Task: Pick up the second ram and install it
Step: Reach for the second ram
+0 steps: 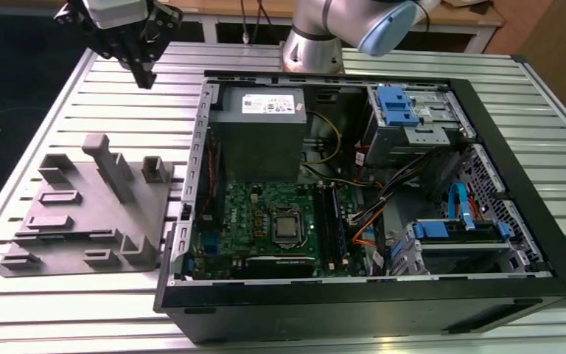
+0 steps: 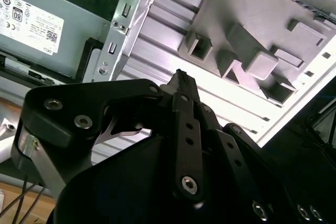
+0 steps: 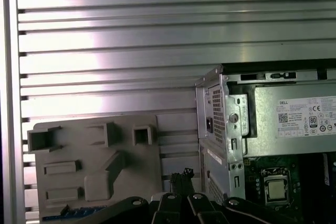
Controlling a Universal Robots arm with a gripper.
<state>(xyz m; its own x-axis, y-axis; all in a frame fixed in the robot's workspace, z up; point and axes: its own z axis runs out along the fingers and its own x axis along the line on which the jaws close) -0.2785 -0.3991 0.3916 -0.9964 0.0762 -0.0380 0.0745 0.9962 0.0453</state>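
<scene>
Fingers (image 2: pixel 184 108) pressed together, empty, above table (image 1: pixel 116 103); second ram (image 3: pixel 71 214) lies lengthwise along edge of grey tray (image 3: pixel 144 182).

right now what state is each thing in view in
gripper: shut, empty, over the table
grey tray: flat on the table, beside the computer case
second ram: apparently lying in the grey tray, not picked up
computer case: on its side, panel off, open

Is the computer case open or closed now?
Open: the computer case lies on its side with no side panel, and the motherboard inside is exposed.
</scene>
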